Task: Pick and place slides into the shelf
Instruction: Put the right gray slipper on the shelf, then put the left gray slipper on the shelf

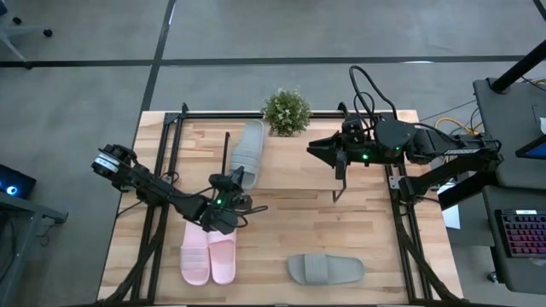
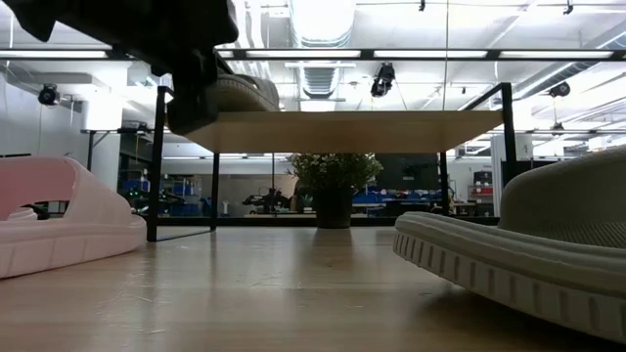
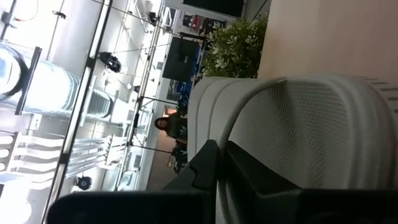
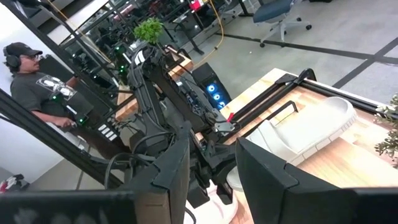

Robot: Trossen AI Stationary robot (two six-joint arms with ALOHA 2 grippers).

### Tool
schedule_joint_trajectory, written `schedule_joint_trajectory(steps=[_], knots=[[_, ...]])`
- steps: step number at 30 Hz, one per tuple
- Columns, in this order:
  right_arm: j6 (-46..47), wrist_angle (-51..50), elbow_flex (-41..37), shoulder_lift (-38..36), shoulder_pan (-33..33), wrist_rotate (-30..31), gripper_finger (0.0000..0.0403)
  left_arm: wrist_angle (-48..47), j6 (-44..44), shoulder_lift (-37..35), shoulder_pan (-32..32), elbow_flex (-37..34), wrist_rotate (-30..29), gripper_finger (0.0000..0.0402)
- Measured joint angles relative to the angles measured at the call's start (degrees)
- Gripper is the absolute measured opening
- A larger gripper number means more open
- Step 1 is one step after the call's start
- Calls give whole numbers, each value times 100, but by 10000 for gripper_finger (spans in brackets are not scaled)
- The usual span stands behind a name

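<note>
Pale pink soft slide pair (image 1: 208, 258): plain, no pattern, just in front of light wooden plank shelf (image 1: 281, 166).
Grey-green soft slide (image 1: 248, 151) on shelf: finely dotted strap texture.
Second grey-green ribbed-sole slide (image 1: 324, 269): in front of shelf.
Green leafy plant, dark pot (image 1: 286, 112): behind shelf.
Shelf legs: black.

A robotics lab, and I worked in the middle of it.

My wooden desk (image 1: 290, 213) stood on a grey floor (image 1: 85, 51). Beyond it ran exposed ceiling ducts (image 2: 318, 39), strip lights and black rig frames. A person in headphones (image 4: 37, 81) sat at an equipment bench, near a keyboard (image 1: 522, 239) and an office chair (image 4: 280, 15).
</note>
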Motion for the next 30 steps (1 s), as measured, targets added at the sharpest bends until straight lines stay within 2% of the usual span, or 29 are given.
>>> schedule_joint_trajectory(steps=[5,19,25,30], knots=[[0,-2,1,0,-1,-2,123,0,-247,0,-2,-41,-9,29],[1,-5,1,0,-1,-1,123,-3,-260,0,-48,48,-39,134],[2,-3,2,0,-1,11,123,24,-291,-5,-170,66,-15,161],[2,2,0,0,0,13,123,71,-307,-220,-223,81,292,164]])
